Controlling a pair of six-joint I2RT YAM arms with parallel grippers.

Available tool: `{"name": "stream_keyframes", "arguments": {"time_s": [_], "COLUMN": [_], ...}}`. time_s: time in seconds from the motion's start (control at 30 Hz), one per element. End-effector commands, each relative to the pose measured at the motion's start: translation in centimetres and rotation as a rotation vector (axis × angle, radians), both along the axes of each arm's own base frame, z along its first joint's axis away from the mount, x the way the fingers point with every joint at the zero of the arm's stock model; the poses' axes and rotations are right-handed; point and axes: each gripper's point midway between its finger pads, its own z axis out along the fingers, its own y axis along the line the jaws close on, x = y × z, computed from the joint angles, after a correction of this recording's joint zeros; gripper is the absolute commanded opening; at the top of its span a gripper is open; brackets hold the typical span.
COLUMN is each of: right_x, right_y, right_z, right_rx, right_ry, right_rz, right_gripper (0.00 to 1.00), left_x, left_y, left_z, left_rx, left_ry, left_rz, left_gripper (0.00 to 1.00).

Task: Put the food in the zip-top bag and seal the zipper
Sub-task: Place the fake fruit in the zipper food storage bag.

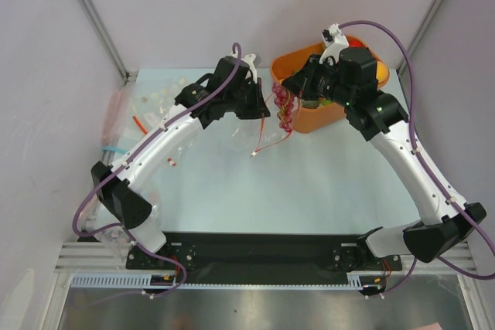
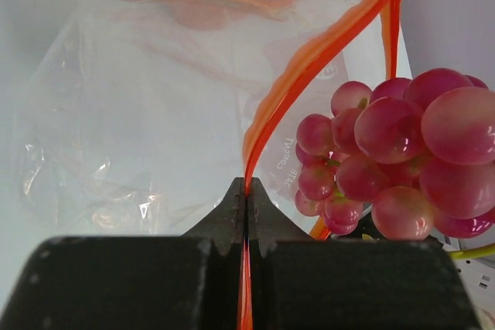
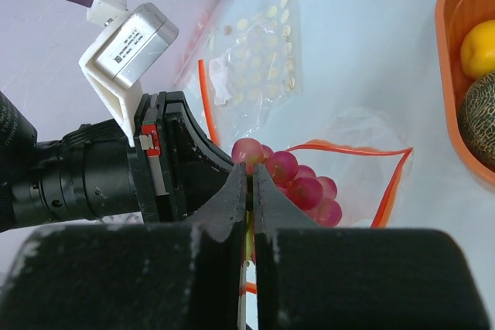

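My left gripper is shut on the red-orange zipper of the clear zip-top bag and holds its mouth open above the table. My right gripper is shut on the green stem of the pinkish-red grapes, which hang at the bag's open mouth. In the top view the grapes hang between the left gripper and the right gripper, with the bag drooping below. A yellow mango lies in the orange tub.
The orange tub stands at the back right, partly under my right arm, with a netted melon toy in it. Other clear bags with small pale pieces lie at the back left. Walls close in the back and sides.
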Motion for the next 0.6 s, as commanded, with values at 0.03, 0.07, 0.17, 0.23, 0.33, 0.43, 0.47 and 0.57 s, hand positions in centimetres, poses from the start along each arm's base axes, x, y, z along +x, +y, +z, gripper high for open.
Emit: {"name": "stream_keyframes", "arguments": {"time_s": [0.03, 0.07, 0.17, 0.23, 0.33, 0.43, 0.47, 0.57], "right_x": [-0.9, -0.8, -0.8, -1.0, -1.2, -1.3, -1.4, -1.3], "right_y": [-0.3, -0.4, -0.4, -0.7, -1.1, -1.7, -1.9, -2.3], "right_z": [4.4, 4.2, 2.7, 2.3, 1.2, 0.6, 0.5, 1.2], "right_rx": [0.068, 0.066, 0.056, 0.056, 0.048, 0.041, 0.041, 0.065], "right_ry": [-0.105, -0.103, -0.074, -0.064, -0.049, -0.041, -0.035, -0.052], "right_rz": [-0.01, -0.011, -0.019, -0.032, -0.051, -0.076, -0.087, -0.116], "right_gripper": [0.0, 0.0, 0.0, 0.0, 0.0, 0.0, 0.0, 0.0], "left_x": [-0.5, -0.7, -1.0, -1.0, -0.9, -0.7, -0.6, -0.6], "left_y": [-1.1, -1.4, -1.9, -1.9, -2.1, -2.0, -1.9, -2.2], "left_z": [2.2, 2.6, 3.7, 4.2, 5.2, 5.8, 6.0, 5.9], "left_rx": [-0.085, -0.102, -0.142, -0.167, -0.229, -0.259, -0.264, -0.269], "left_ry": [-0.009, -0.007, 0.003, 0.015, 0.042, 0.045, 0.039, 0.045], "left_rz": [-0.018, -0.028, -0.038, -0.026, -0.016, -0.006, -0.004, -0.014], "left_gripper": [0.0, 0.0, 0.0, 0.0, 0.0, 0.0, 0.0, 0.0]}}
